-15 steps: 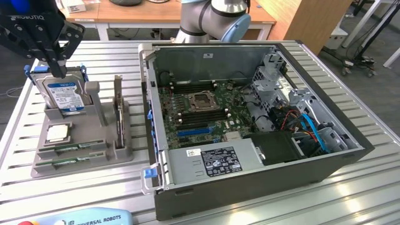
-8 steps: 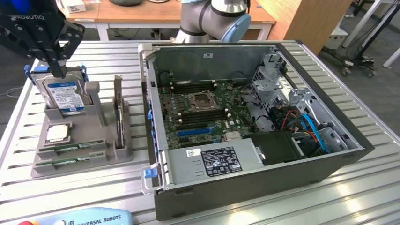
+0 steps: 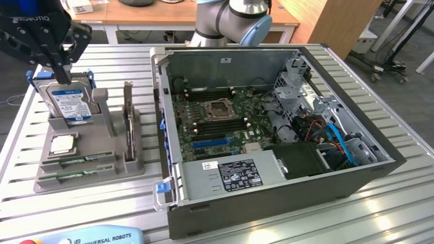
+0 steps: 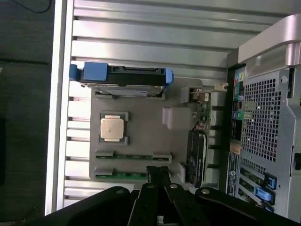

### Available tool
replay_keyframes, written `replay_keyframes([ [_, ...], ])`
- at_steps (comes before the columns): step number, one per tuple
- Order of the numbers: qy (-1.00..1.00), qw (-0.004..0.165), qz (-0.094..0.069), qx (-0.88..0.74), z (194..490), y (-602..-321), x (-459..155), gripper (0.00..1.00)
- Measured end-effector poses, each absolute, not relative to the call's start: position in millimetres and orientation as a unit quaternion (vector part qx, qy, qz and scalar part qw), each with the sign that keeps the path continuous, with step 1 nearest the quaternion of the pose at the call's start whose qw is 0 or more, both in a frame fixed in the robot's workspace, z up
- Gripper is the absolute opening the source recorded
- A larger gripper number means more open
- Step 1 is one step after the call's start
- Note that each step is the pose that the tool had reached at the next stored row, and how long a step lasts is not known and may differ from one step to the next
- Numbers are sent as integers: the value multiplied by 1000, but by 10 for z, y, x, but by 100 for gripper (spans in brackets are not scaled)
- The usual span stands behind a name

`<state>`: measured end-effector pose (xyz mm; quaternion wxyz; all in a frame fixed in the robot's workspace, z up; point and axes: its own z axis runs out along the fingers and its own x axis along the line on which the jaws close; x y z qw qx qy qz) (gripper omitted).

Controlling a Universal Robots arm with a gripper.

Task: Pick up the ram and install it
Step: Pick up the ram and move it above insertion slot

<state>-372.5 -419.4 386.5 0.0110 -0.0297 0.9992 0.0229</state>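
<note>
The hand (image 3: pixel 64 79) (image 4: pixel 158 172) has its two fingers pressed together and carries nothing. Its upper body is cut off by the frame edge in the exterior view, and in the wrist view its black links cover one edge of the grey holder (image 3: pixel 88 184) (image 4: pixel 141 136). In the exterior view the fingertips hang over the hard drive (image 3: pixel 68 101) (image 4: pixel 122 77), which stands on edge in blue rails at the holder's far end. In the wrist view the fingertips overlap one end of the first ram stick (image 3: pixel 70 176) (image 4: pixel 123 176) — contact cannot be confirmed there. The second ram stick (image 3: pixel 76 161) (image 4: pixel 133 156) lies parallel, just beside the first, between it and the processor chip (image 3: pixel 62 144) (image 4: pixel 112 128). Both sticks stand on edge in holder slots, outside the computer case (image 3: pixel 291 201) (image 4: pixel 263 117). An upright card (image 3: pixel 127 117) (image 4: pixel 195 150) stands in the holder, seen edge-on — its type cannot be made out. Holder and open case sit side by side on the slatted bench (image 3: pixel 379 213) (image 4: pixel 141 42), holder on the exterior view's left. A pendant (image 3: pixel 88 236) is cut off at the exterior view's lower edge.
</note>
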Motion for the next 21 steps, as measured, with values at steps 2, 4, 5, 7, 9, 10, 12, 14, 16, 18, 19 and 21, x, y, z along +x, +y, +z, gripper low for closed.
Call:
replay_keyframes([
  [2, 999, 11, 23, -48, 3864, -4194, -3725, 10],
  [4, 997, 10, 23, -66, 3863, -4194, -3725, 10],
  [5, 997, 10, 23, -75, 3863, -4194, -3725, 10],
  [7, 995, 10, 24, -93, 3862, -4194, -3725, 10],
  [9, 993, 9, 24, -112, 3861, -4194, -3725, 10],
  [10, 992, 9, 24, -121, 3861, -4194, -3725, 10],
  [12, 990, 8, 24, -139, 3860, -4194, -3725, 10],
  [14, 987, 8, 24, -156, 3859, -4194, -3725, 10],
  [16, 984, 8, 24, -174, 3859, -4194, -3725, 10],
  [18, 981, 7, 24, -193, 3859, -4194, -3725, 10],
  [19, 979, 7, 24, -202, 3859, -4194, -3725, 10],
  [21, 975, 6, 25, -219, 3858, -4194, -3725, 10],
])
